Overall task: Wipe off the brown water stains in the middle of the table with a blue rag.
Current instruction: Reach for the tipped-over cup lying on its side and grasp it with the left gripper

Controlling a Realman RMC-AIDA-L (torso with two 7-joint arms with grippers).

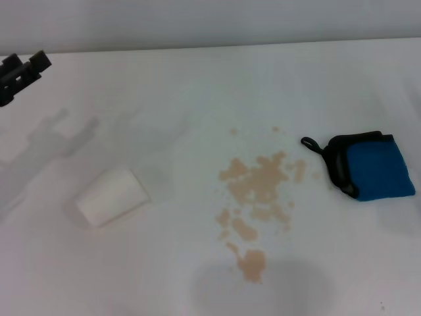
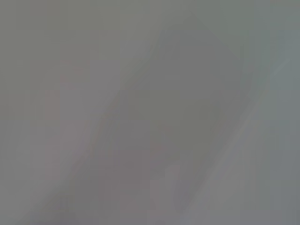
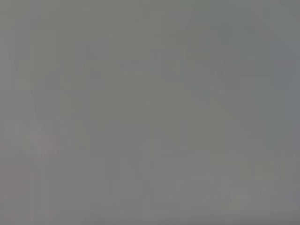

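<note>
The brown water stains spread as pale tan blotches and droplets over the middle of the white table. The blue rag, folded, with black edging and a thin black loop, lies flat to the right of the stains, apart from them. My left gripper shows only as a dark tip at the far left edge, well away from the stains and the rag. My right gripper is out of view. Both wrist views show only plain grey.
A white sponge block lies left of the stains. The table's far edge meets a pale wall at the back.
</note>
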